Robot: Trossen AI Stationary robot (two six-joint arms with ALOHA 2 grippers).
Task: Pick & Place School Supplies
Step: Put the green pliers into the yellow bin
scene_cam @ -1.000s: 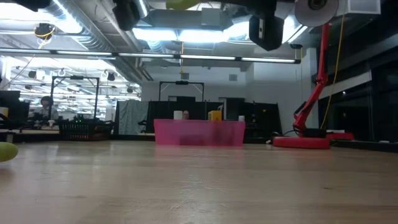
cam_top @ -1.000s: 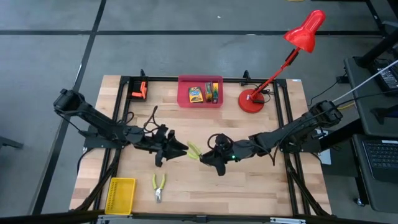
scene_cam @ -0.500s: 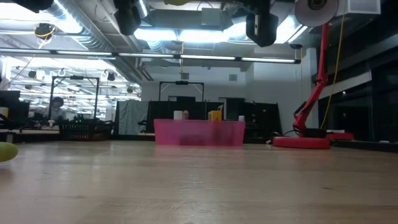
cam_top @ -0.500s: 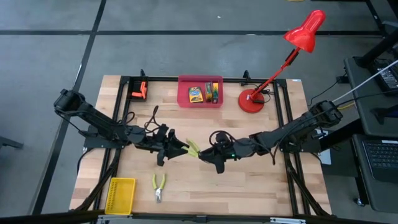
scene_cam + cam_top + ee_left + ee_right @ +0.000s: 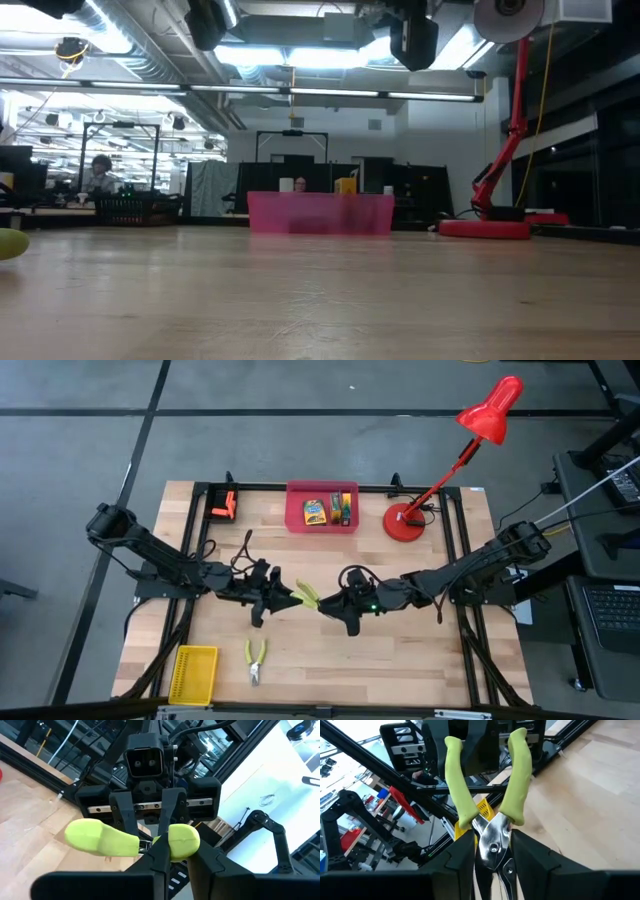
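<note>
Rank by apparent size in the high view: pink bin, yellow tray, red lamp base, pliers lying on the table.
1. Pink plastic bin, largest footprint.
2. Flat yellow mesh tray, a little smaller.
3. Round red lamp base.
4. Green-handled metal pliers lying flat, smallest.

All four rest on the table, so nearness to the camera hardly skews this.

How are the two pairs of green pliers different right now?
The held pliers hang above the table, clamped at the metal head by the right gripper; the loose pliers lie flat beside the yellow tray. The held pliers point their handles at the left gripper; the loose pliers run front to back. Both have green handles.
</note>
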